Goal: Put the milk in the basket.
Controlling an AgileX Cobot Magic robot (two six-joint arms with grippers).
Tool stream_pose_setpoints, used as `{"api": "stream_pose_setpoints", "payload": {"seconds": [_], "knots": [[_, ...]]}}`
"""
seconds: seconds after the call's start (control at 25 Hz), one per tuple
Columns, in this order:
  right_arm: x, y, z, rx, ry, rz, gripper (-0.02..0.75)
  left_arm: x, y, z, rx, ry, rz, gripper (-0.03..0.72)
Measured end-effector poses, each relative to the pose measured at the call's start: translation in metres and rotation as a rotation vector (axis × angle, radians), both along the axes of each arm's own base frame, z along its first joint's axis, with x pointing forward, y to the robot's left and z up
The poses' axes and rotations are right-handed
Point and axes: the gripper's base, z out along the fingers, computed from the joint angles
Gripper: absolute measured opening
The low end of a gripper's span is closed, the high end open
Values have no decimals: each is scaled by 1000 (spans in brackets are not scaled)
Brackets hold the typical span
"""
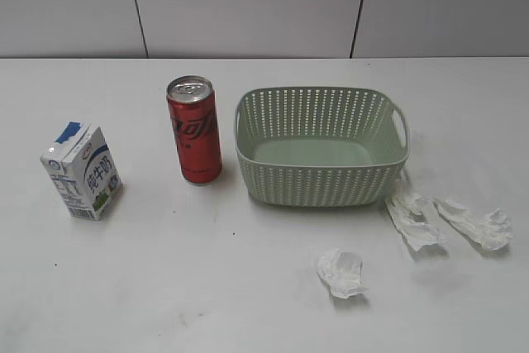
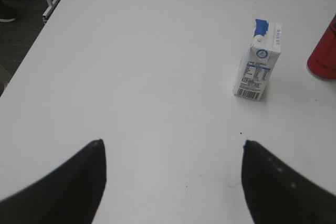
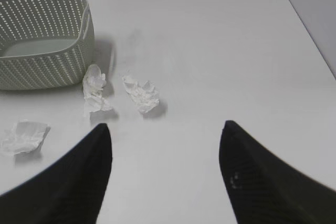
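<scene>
The milk (image 1: 83,171), a small white carton with a blue tab and blue characters, stands upright at the left of the table. It also shows in the left wrist view (image 2: 258,66), ahead and to the right of my left gripper (image 2: 172,143), which is open and empty above bare table. The pale green basket (image 1: 321,181) stands empty at the middle right; it shows at the upper left of the right wrist view (image 3: 44,69). My right gripper (image 3: 167,125) is open and empty. Neither gripper shows in the exterior view.
A red soda can (image 1: 195,131) stands between the milk and the basket; its edge shows in the left wrist view (image 2: 324,56). Three crumpled white papers (image 1: 341,272) (image 1: 413,221) (image 1: 477,225) lie in front of and right of the basket. The table's left edge (image 2: 39,35) drops to the floor.
</scene>
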Motion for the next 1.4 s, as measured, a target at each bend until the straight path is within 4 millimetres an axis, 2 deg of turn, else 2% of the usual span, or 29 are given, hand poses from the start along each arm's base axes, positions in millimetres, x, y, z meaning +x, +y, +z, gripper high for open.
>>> {"api": "stream_pose_setpoints", "payload": {"seconds": [1.08,1.24,1.4], "knots": [[0,0,0,0,0,0,519,0,0,1,-1,-13,0,589],[0,0,0,0,0,0,519,-1,0,13,-5,-74,0,589],[0,0,0,0,0,0,519,12,-1,28,-2,-32,0,590]]}}
